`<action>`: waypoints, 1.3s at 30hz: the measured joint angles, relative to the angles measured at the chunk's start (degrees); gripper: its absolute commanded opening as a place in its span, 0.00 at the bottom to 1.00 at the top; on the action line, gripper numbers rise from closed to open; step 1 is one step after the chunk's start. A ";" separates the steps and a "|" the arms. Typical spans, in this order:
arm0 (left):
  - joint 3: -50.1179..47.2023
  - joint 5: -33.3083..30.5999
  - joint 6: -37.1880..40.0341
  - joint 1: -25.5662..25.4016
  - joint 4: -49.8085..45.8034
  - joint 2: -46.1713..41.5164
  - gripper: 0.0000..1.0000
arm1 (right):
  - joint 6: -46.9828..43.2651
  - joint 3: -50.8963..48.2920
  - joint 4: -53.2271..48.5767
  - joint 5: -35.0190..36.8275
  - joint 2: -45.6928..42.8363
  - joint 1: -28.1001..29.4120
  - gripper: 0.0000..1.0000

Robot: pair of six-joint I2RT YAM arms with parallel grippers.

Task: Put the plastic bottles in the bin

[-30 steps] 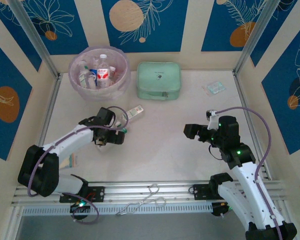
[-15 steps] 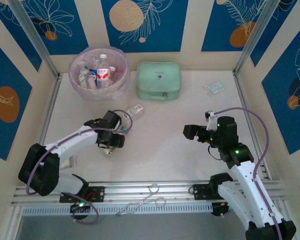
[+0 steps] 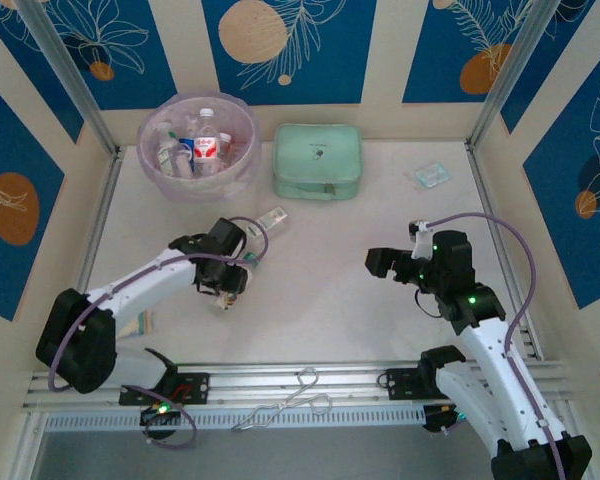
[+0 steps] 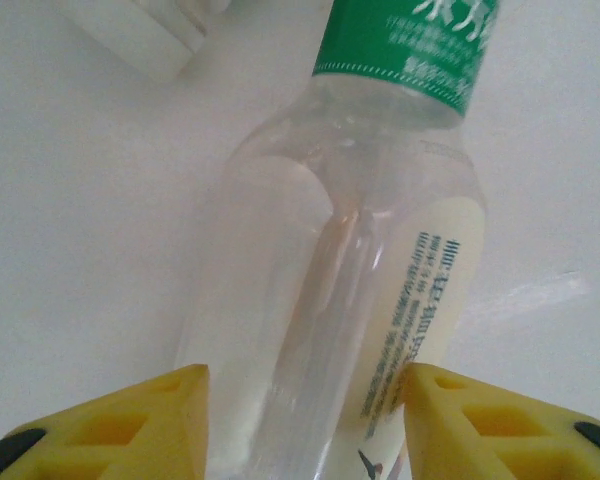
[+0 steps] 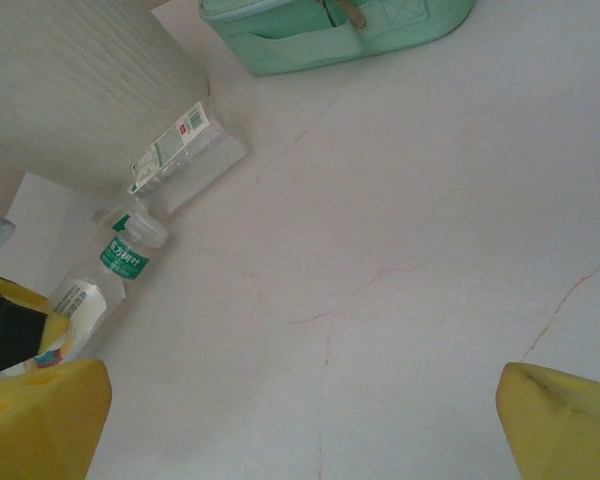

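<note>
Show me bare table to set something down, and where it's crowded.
Free: the wide middle between the left end effector and right end effector; also between the mint green zip case and the small packet. Crowded: near the bin, where a green-label bottle and a second bottle lie at the left end effector.

bottles (image 3: pixel 208 148) in bin (image 3: pixel 248 168), case (image 3: pixel 317 160) right of bin
</note>
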 measured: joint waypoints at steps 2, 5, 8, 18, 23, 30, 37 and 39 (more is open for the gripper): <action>1.22 0.00 -0.22 0.00 -0.87 -1.36 0.53 | 0.00 0.00 0.50 0.00 0.39 0.00 0.99; 3.34 -0.24 -0.07 -0.02 -2.05 -2.67 0.83 | 0.00 0.00 1.25 -0.20 1.25 0.00 0.99; 3.67 -0.66 -0.55 -0.02 -2.14 -2.64 0.99 | 0.00 0.00 1.53 -0.26 1.92 0.00 0.99; 0.90 -1.14 -0.20 -0.22 -1.40 2.08 0.99 | -0.63 0.00 1.29 -0.17 0.66 -0.04 0.99; -2.36 -1.64 0.24 -0.76 -0.31 3.76 0.93 | -0.61 -0.02 1.31 -0.20 0.37 -0.11 0.99; -3.06 -2.32 0.46 -1.27 0.55 4.13 0.63 | -0.59 -0.02 1.33 -0.22 0.37 -0.11 0.99; -3.06 -0.57 1.07 -1.88 0.15 1.62 0.45 | -0.33 -0.26 1.60 -0.24 0.44 -0.11 0.99; -2.86 0.55 1.16 -2.03 -0.57 -1.03 0.43 | -0.13 -0.55 1.73 -0.24 0.46 -0.11 0.99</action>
